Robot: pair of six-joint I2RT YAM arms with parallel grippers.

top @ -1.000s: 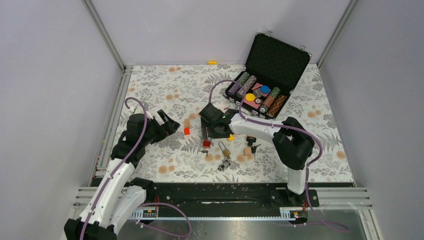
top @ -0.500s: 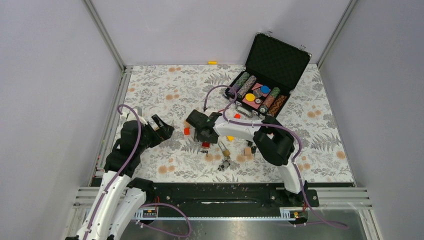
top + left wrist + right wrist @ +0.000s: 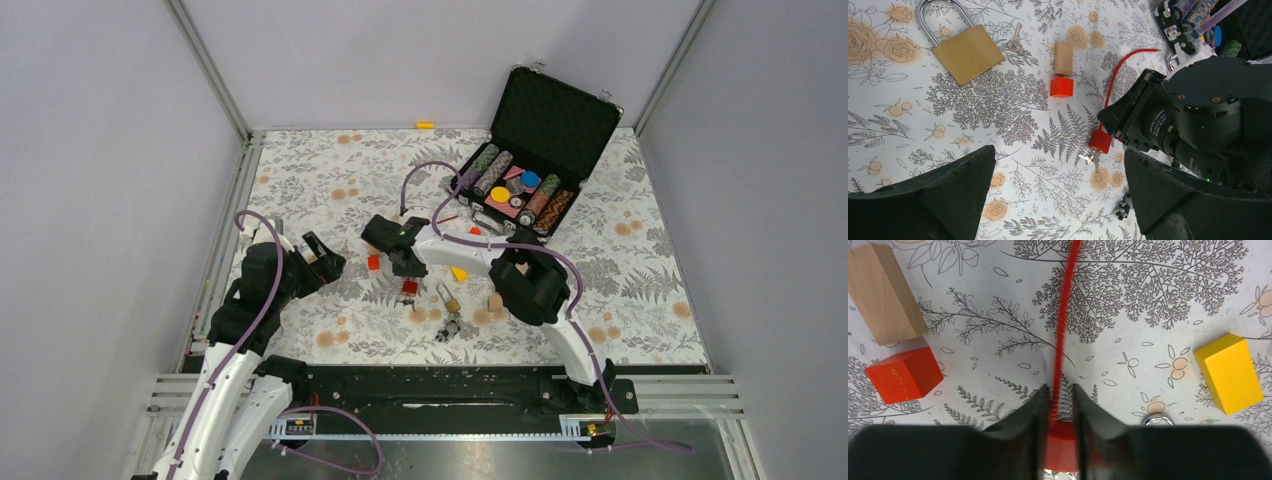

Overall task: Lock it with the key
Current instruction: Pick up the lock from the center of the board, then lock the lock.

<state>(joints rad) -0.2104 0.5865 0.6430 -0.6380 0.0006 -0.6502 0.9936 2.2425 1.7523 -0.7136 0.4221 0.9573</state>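
A red lock with a long red cable lies on the floral table, small silver keys at its near end. My right gripper stands over it. Its jaws are narrow, with the cable running between them and the red body filling the gap. A large brass padlock with a key beside it lies to the left. A smaller brass padlock lies right of the red lock. My left gripper hovers wide open, holding nothing.
A wood block, a red cube and a yellow block lie around the red lock. Near the front lies a small grey and black toy figure. An open black case of poker chips stands at the back right.
My right arm swung left and its jaws narrowed from wide open down onto the red lock. The left arm pulled back slightly toward its base, still open.
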